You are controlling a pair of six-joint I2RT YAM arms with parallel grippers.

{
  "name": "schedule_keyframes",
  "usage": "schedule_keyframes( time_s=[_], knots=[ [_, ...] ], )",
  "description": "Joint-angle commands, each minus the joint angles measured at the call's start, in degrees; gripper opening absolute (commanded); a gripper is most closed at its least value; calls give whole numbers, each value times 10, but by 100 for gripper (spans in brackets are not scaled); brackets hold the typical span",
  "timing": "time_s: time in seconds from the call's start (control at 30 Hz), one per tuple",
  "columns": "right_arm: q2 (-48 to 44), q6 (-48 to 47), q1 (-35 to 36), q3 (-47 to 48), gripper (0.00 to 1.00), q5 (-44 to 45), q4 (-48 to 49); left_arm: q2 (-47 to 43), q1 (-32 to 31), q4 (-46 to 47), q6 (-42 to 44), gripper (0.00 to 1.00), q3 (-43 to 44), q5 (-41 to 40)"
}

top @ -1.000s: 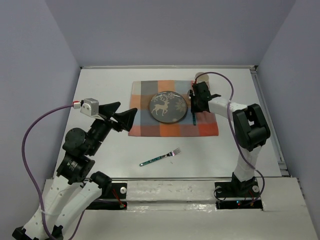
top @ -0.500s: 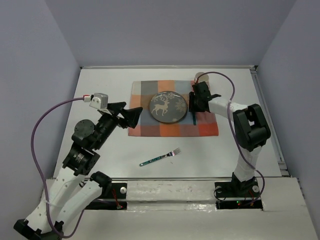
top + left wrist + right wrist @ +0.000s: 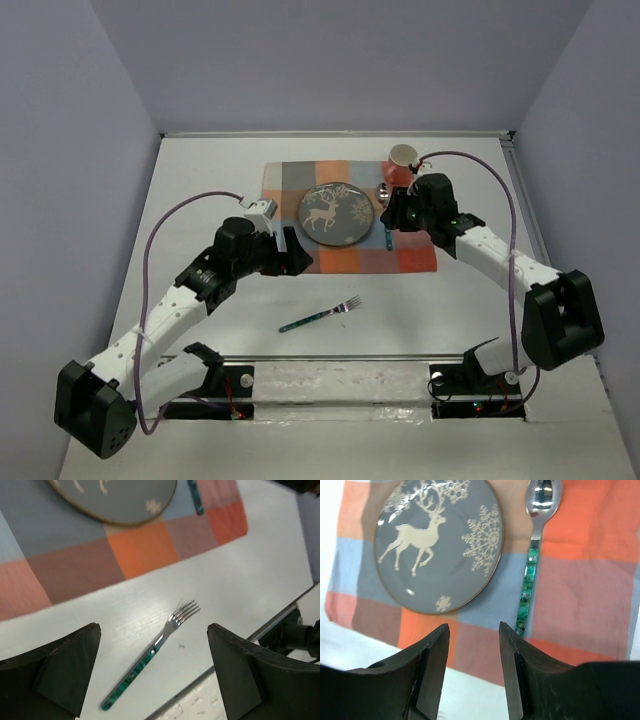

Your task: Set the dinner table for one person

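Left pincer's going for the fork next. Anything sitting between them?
Nothing visible. The left pincer is open, and its wrist view shows the fork unobstructed between the fingers, lying alone on bare table, apart from the mat.

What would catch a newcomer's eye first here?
The grey plate with a white deer sits in the middle of the orange-and-blue checked mat, with a green-handled spoon lying just right of it. A matching fork lies alone on the white table, off the mat on its near side.
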Motion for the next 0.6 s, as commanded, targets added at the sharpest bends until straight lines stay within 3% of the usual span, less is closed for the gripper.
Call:
schedule_keyframes(
  time_s=[0.0, 0.23, 0.33, 0.57],
  knots=[
    [-69, 8, -1, -33, 50, -52, 43, 39, -40, -90, -16, 99, -2, 20],
    [-131, 13, -1, -47, 50, -59, 40, 130, -171, -129, -25, 99, 18, -51],
    [-176, 12, -1, -56, 51, -55, 32, 173, -214, -157, -15, 99, 29, -136],
    [-236, 2, -1, -71, 51, -62, 8, 238, -255, -135, -8, 99, 31, -181]
  ],
)
